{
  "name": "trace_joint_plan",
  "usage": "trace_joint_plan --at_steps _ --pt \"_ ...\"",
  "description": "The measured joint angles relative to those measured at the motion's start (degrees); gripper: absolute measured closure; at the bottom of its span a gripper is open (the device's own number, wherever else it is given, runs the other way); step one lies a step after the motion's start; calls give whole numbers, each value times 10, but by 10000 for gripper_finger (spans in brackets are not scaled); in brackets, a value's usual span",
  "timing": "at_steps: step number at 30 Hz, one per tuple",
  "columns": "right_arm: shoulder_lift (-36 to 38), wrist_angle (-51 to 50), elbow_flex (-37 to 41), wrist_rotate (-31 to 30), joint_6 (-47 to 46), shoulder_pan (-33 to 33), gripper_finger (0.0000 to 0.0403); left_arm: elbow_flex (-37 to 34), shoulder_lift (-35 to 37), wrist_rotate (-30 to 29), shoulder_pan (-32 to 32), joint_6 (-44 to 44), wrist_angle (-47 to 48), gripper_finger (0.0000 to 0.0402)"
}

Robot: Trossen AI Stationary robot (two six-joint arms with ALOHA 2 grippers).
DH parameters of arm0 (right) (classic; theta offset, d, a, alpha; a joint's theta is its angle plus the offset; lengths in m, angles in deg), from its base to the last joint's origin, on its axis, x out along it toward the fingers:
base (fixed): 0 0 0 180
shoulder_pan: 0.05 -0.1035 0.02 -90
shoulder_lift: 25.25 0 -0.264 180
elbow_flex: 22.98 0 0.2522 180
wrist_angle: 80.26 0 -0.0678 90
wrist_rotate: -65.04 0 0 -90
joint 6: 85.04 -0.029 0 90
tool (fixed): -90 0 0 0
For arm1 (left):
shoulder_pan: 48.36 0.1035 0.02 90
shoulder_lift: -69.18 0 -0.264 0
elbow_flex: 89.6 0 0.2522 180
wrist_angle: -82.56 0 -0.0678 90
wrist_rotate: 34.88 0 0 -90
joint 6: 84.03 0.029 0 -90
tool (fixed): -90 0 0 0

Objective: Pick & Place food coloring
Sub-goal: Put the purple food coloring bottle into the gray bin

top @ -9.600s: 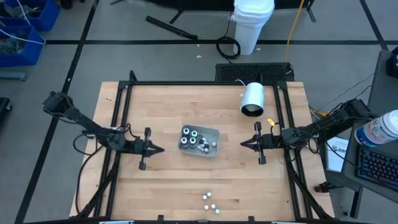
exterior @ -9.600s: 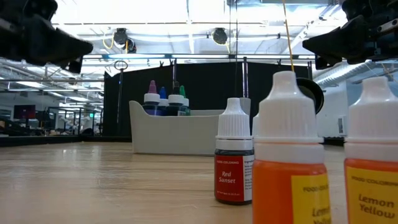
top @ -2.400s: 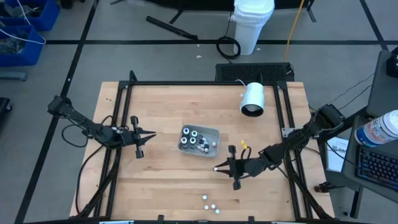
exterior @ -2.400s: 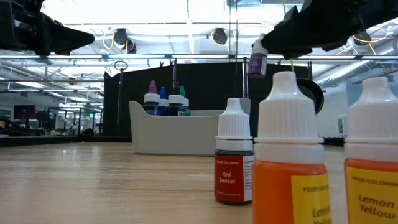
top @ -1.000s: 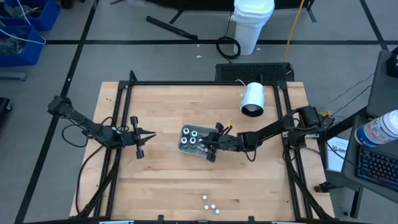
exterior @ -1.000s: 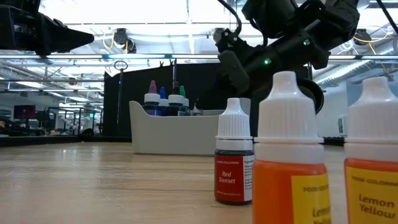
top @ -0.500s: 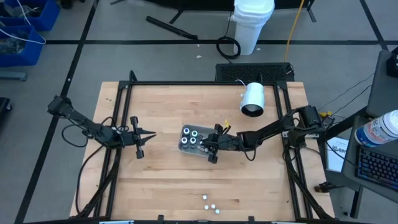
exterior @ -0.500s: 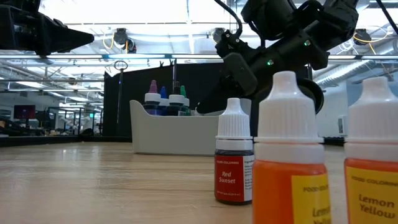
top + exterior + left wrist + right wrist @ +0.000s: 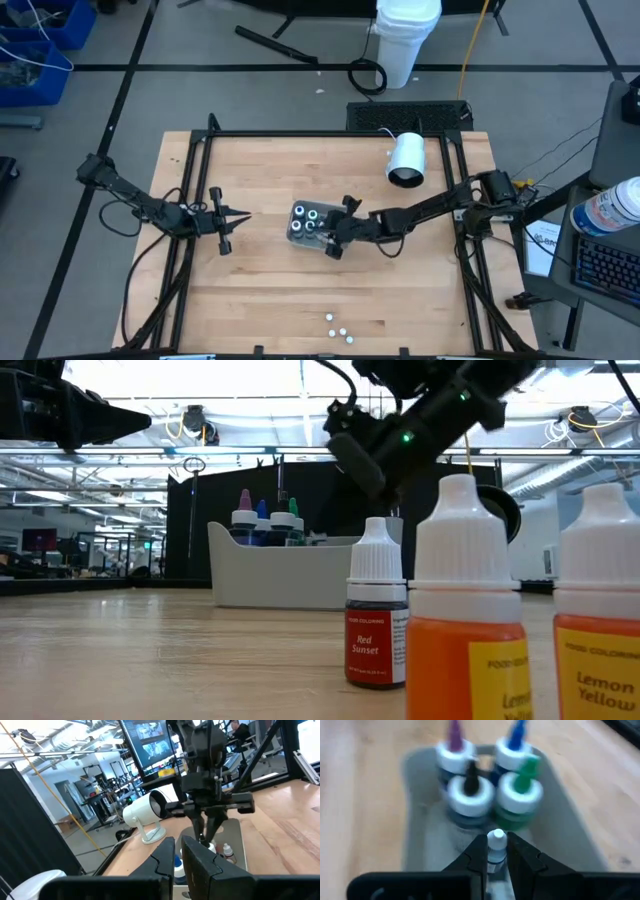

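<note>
My right gripper [image 9: 327, 234] hangs over the grey tray [image 9: 348, 213] at the table's middle, shut on a tiny white-capped food coloring bottle [image 9: 496, 841]. The tray [image 9: 415, 820] holds several bigger bottles [image 9: 470, 795] with purple, blue, black and green tips, standing upright at its left end. Four more small food coloring bottles [image 9: 338, 326] stand near the table's front edge; the low view shows three of them close up [image 9: 376, 615]. My left gripper [image 9: 246, 215] waits slightly open above the table's left side, pointing level toward the tray. My right gripper pinches the little bottle by its white cap [image 9: 496, 838] between its two fingertips [image 9: 481, 851]. The fingers slant down from the table's right side. The bottle stands upright between them, over the tray's right half; I cannot tell whether its base touches the tray floor.
A white cylinder [image 9: 406, 160] lies at the far right of the table. A dark frame [image 9: 200, 200] runs around the wooden top. Bare wood lies between the tray and the four loose bottles.
My right gripper has come down over the tray and tipped down, so it points more steeply down. It is now over the tray's right half.
</note>
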Motion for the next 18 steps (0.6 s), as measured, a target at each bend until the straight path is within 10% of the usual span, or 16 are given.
trace_joint_plan --at_steps 18 --pt "-70 -16 -30 -65 -127 -20 360 0 0 0 0 -8 16 360"
